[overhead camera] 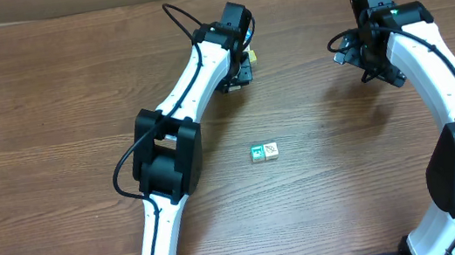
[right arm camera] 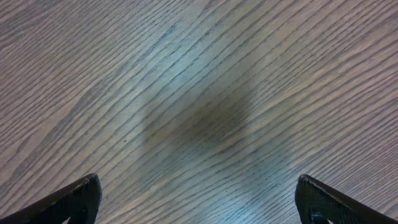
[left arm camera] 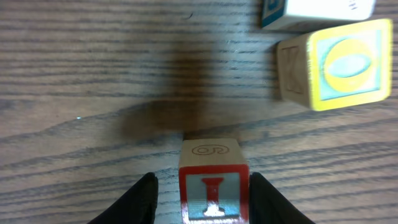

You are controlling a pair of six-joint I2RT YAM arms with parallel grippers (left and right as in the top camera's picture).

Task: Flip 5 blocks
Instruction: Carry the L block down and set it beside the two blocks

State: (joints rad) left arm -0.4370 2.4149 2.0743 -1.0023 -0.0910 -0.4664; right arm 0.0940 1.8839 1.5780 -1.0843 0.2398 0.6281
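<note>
Wood-grain table (overhead camera: 47,98) toward its far edge holds the red-bordered I block (left arm camera: 213,186), straddled by the left gripper's (left arm camera: 202,179) fingers (left arm camera: 140,202), not yet clamped, which should centre, squeeze evenly and lift clear of the neighbouring yellow-bordered block (left arm camera: 336,65) before turning it; the right gripper's (right arm camera: 198,183) fingers gape empty.

The red-bordered block (left arm camera: 213,193) is showing a red letter on pale blue — pale wood with an engraved numeral on top. The yellow-bordered block (left arm camera: 345,65) is displaying a light-blue oval. The table (left arm camera: 93,62) is showing dark brown, streaky grain; the arms (overhead camera: 192,75) are showing white with black joints.
</note>
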